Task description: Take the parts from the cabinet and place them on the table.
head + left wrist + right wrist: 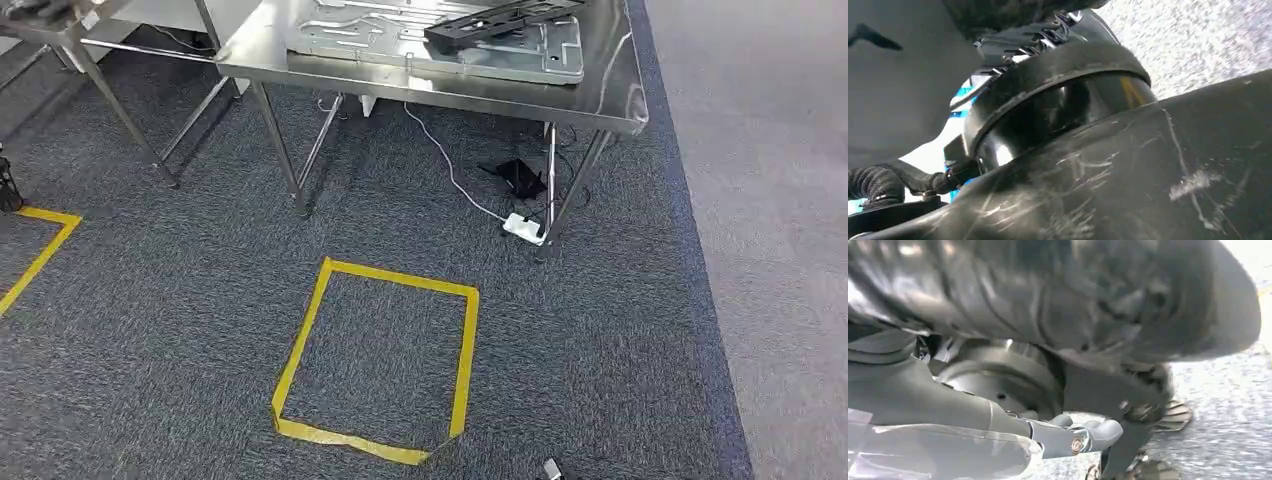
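Two parts lie on the steel table [600,95] ahead of you: one grey metal panel [400,45] and one black bar [500,20] resting on top of it. One complete yellow tape square [378,360] marks the carpet. Your right hand [1083,437] shows grey fingers [1103,430] holding nothing visible, though you cannot tell how far they are spread; the left hand's state cannot be told either.

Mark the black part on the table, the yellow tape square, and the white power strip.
black part [500,20], head view, middle of its bar
yellow tape square [468,340], head view, right strip
white power strip [524,228], head view, its body
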You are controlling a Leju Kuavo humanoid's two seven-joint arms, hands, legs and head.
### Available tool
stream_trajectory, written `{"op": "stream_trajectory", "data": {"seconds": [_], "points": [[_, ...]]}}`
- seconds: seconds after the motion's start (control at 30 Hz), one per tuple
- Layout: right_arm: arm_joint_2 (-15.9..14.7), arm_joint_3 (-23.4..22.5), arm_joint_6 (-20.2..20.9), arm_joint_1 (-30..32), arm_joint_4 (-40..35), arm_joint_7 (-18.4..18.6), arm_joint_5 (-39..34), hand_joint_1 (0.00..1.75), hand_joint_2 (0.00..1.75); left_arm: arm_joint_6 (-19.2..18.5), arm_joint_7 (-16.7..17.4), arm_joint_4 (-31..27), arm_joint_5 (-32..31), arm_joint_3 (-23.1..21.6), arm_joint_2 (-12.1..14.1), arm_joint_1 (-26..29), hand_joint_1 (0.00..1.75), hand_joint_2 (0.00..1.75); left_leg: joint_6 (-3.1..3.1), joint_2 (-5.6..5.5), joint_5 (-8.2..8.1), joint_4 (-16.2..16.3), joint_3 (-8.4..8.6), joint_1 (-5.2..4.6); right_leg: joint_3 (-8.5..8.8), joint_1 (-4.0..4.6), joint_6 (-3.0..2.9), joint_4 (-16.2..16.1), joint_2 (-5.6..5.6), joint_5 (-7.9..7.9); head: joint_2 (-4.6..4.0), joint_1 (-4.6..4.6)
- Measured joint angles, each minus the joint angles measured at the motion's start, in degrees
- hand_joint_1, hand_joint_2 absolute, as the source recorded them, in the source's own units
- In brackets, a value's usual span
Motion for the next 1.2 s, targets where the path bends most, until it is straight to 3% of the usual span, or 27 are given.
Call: {"op": "stream_trajectory", "data": {"seconds": [0.03, 0.07, 0.13, 0.17, 0.2, 0.23, 0.27, 0.3, 0.33, 0.37, 0.4, 0.57, 0.63, 0.67, 0.7, 0.73, 0.77, 0.8, 0.83, 0.9, 0.93, 0.97, 1.03, 1.07, 1.1, 1.13, 1.2], "points": [[-0.2, 0.0, 0.0, 0.0, 0.0, 0.0, 0.0, 0.0, 0.0, 0.0, 0.0, 0.0, 0.0, 0.0, -0.2, -0.1, 0.0, 0.0, -0.48, -0.36, 0.43, 0.1, -0.52, -0.07, 4.24, 0.21, -0.44, -5.4, 2.14, -1.66, 0.0, -0.09], [-0.2, 0.1, 0.2, 0.0, 0.0, 0.0, 0.0, 0.0, 0.0, 0.0, 0.0, 0.0, 0.0, 0.0, -0.3, -0.2, 0.0, 0.0, -0.9, -0.66, 1.43, -0.2, -0.71, 0.08, 5.84, 0.3, -0.71, -9.2, 2.15, -2.69, 0.0, -0.18], [-0.3, 0.2, 0.3, 0.0, 0.0, 0.0, 0.0, 0.0, 0.0, 0.0, 0.0, 0.0, 0.0, 0.0, -0.4, -0.2, 0.0, 0.0, -1.75, -1.72, 3.35, -1.3, -1.32, 0.61, 5.0, 0.79, -1.0, -9.2, 1.51, -1.68, 0.0, -0.11], [-0.3, 0.3, 0.3, 0.1, 0.0, 0.0, 0.0, 0.0, 0.0, 0.0, 0.0, 0.0, 0.1, 0.0, -0.4, 0.1, 0.0, 0.0, -2.37, -2.57, 4.23, -1.8, -1.48, 0.2, 4.45, 0.83, -1.43, -10.2, 0.56, -0.73, 0.0, -0.02], [-0.1, 0.4, 0.3, -0.2, 0.0, 0.0, 0.0, 0.0, 0.0, 0.0, 0.0, 0.0, 0.1, 0.0, -0.3, 0.1, 0.0, 0.0, -2.36, -1.55, 2.78, 0.0, -2.82, 0.26, 4.21, 0.1, -1.72, -11.0, -1.02, -0.01, 0.0, 0.13], [-0.2, 0.5, 0.3, -0.1, 0.0, -0.1, 0.0, 0.0, 0.0, 0.0, 0.0, 0.0, 0.2, 0.0, -0.3, 0.1, 0.0, 0.0, -2.36, -0.06, -0.83, 2.5, -3.93, -0.2, 3.22, 0.1, -2.3, -11.2, -1.27, 0.52, 0.0, -0.18], [-0.2, 0.5, 0.3, 0.0, 0.1, -0.2, 0.0, 0.0, 0.0, 0.0, -0.1, 0.0, 0.2, 0.0, -0.3, 0.0, 0.0, 0.0, -2.37, 0.86, -4.85, 6.1, -5.49, -0.01, 2.74, 0.17, -2.75, -11.2, -1.99, 1.06, 0.0, -0.86], [-0.3, 0.5, 0.3, 0.0, 0.1, -0.2, 0.0, 0.0, 0.0, 0.0, -0.4, 0.0, 0.4, 0.0, -0.3, -0.1, 0.0, 0.0, -2.51, 1.1, -7.61, 9.9, -6.35, 0.03, 2.01, 0.25, -2.76, -11.2, -2.73, 1.59, 0.0, -0.79], [-0.3, 0.5, 0.4, 0.0, 0.1, -0.2, 0.0, 0.0, 0.0, -0.2, -0.7, 0.0, 0.6, 0.0, -0.3, -0.1, 0.0, 0.0, -2.8, 1.15, -8.69, 14.1, -7.0, 0.04, 1.09, 0.26, -2.63, -10.9, -3.58, 2.09, 0.0, -0.72], [-0.3, 0.5, 0.5, 0.0, 0.1, -0.3, 0.0, 0.0, 0.0, -0.2, -1.0, 0.0, 0.7, 0.0, -0.3, 0.0, 0.0, 0.0, -3.12, 1.19, -7.01, 17.0, -7.19, 0.24, 0.2, 0.23, -2.55, -10.5, -4.43, 2.5, 0.0, -0.88], [-0.3, 0.6, 0.7, 0.0, 0.1, -0.3, 0.0, 0.0, 0.0, -0.2, -1.1, 0.0, 0.7, 0.0, -0.3, 0.0, 0.0, 0.0, -3.5, 1.23, -4.02, 18.1, -6.7, 0.51, -0.53, 0.12, -2.28, -10.3, -5.25, 2.86, 0.0, -1.01], [-0.3, 0.6, 0.8, 0.0, 0.1, -0.3, 0.0, 0.0, 0.0, -0.2, -1.1, 0.0, 0.7, 0.0, -0.3, 0.0, 0.0, 0.0, -3.68, 1.27, -2.46, 17.9, -6.15, 0.63, -0.89, 0.04, -2.07, -10.1, -5.65, 3.05, 0.0, -0.92], [-0.3, 0.8, 0.9, 0.0, 0.1, -0.3, 0.0, 0.0, 0.0, -0.3, -1.1, 0.0, 0.7, 0.0, -0.3, 0.1, 0.0, 0.0, -4.17, 1.67, 0.36, 15.6, -3.92, 1.0, -1.74, -0.27, -1.6, -9.7, -6.54, 3.36, 0.0, -0.98], [-1.2, 1.0, 0.9, 0.0, 0.2, -0.4, 0.0, 0.0, 0.0, -0.3, -1.0, 0.0, 0.7, 0.0, -0.4, 0.2, 0.0, 0.0, -5.74, 6.09, -1.55, 3.4, 5.96, 1.92, -2.87, 0.33, -0.29, -8.2, -7.67, 3.44, 0.0, -1.67], [-1.1, 1.2, 1.0, -0.3, 0.2, -0.5, 0.0, 0.0, 0.0, -0.5, -1.2, 0.0, 0.7, 0.0, -0.7, -0.1, 0.0, 0.0, -3.46, 3.96, -4.43, -0.5, 6.04, 1.61, -3.9, -0.17, 0.37, -6.9, -8.92, 4.43, 0.0, -1.05], [-1.3, 1.2, 1.0, -0.3, 0.2, -0.5, 0.0, 0.0, 0.0, -0.6, -1.3, 0.0, 0.7, 0.0, -0.7, 0.2, 0.0, 0.0, -3.14, 3.63, -4.45, -0.2, 5.49, 1.71, -4.15, -0.25, 0.62, -6.6, -9.38, 4.47, 0.0, -0.96], [-1.2, 1.3, 1.0, -0.3, 0.2, -0.5, 0.0, 0.0, 0.0, -0.6, -1.5, 0.0, 0.7, 0.0, -0.7, 0.4, 0.0, 0.0, -2.63, 3.01, -4.31, -0.1, 5.19, 1.49, -4.46, -0.6, 0.98, -6.0, -8.23, 3.48, 0.0, -0.66], [-1.2, 1.4, 1.1, -0.3, 0.2, -0.7, 0.0, 0.0, 0.0, -0.6, -1.5, 0.0, 0.7, 0.0, -0.7, 0.4, 0.0, 0.0, -2.0, 2.79, -4.14, 0.0, 4.89, 1.36, -5.5, -1.0, 0.99, -3.6, -5.49, 1.03, 0.0, -0.02], [-1.2, 1.4, 1.2, -0.3, 0.2, -0.7, 0.0, 0.0, 0.0, -0.6, -1.6, 0.0, 0.7, 0.0, -0.7, 0.3, 0.0, 0.0, -1.73, 2.35, -3.91, 0.0, 4.56, 1.15, -7.19, -1.04, 1.02, 1.1, -3.9, -1.95, 0.0, 0.02], [-1.2, 1.4, 1.3, -0.3, 0.2, -0.7, 0.0, 0.0, 0.0, -0.6, -1.7, 0.0, 0.7, 0.0, -0.7, 0.2, 0.0, 0.0, -1.22, 1.41, -3.41, 0.1, 3.96, 0.43, -10.57, -0.48, 0.96, 10.3, -3.01, -6.09, 0.0, 0.22], [-1.2, 1.4, 1.3, -0.3, 0.2, -0.7, 0.0, 0.0, 0.0, -0.6, -1.9, 0.0, 0.7, 0.0, -0.7, 0.2, 0.0, 0.0, -0.99, 0.84, -3.19, 0.1, 3.76, 0.02, -11.23, -0.23, 0.7, 12.5, -2.87, -6.58, 0.0, 0.17], [-1.2, 1.4, 1.3, -0.1, 0.2, -0.7, 0.0, 0.0, 0.0, -0.6, -2.0, 0.0, 0.7, 0.0, -0.7, 0.2, 0.0, 0.0, -0.94, 0.18, -2.99, 0.1, 3.58, -0.33, -10.63, 0.14, 0.23, 11.9, -2.75, -5.82, 0.0, 0.15], [-1.2, 1.5, 1.3, 0.1, 0.2, -0.5, 0.0, 0.0, 0.0, -0.5, -2.1, -0.1, 0.7, 0.0, -0.9, -0.1, 0.0, 0.0, -0.65, -1.35, -2.66, 0.2, 3.47, -1.07, -6.03, 1.07, -1.48, 3.7, -1.84, -1.42, 0.0, 0.26], [-1.2, 1.6, 1.3, 0.1, 0.2, -0.5, 0.0, 0.0, 0.0, -0.5, -2.0, -0.1, 0.8, 0.0, -1.0, -0.2, 0.0, 0.0, -0.47, -1.76, -2.45, -0.1, 3.55, -1.3, -3.25, 1.58, -2.6, -1.5, -0.76, 0.85, 0.0, 0.24], [-1.7, 1.6, 1.3, 0.0, 0.2, -0.5, 0.0, 0.0, 0.0, -0.5, -2.0, -0.2, 0.8, 0.0, -1.4, -0.2, 0.0, 0.0, -0.25, -2.11, -2.19, -0.3, 3.45, -0.93, -1.5, 2.12, -4.11, -5.5, 1.64, 1.29, 0.0, 0.05], [-1.6, 1.7, 1.3, 0.1, 0.2, -0.5, 0.0, 0.0, 0.0, -0.5, -2.0, -0.2, 0.8, 0.0, -1.3, -0.3, 0.0, 0.0, -0.55, -2.6, -1.89, -0.3, 3.13, -1.19, -0.7, 1.93, -4.36, -6.1, 1.88, 1.36, 0.0, -0.24], [-1.8, 1.9, 1.4, 0.0, 0.3, -0.5, 0.0, 0.0, 0.0, -0.5, -1.8, -0.2, 0.9, 0.0, -1.4, -0.3, 0.0, 0.0, -0.85, -3.77, -1.35, -0.4, 2.39, -0.23, -1.02, 2.29, -4.65, -6.4, 1.41, 1.79, 0.0, 0.13]]}}
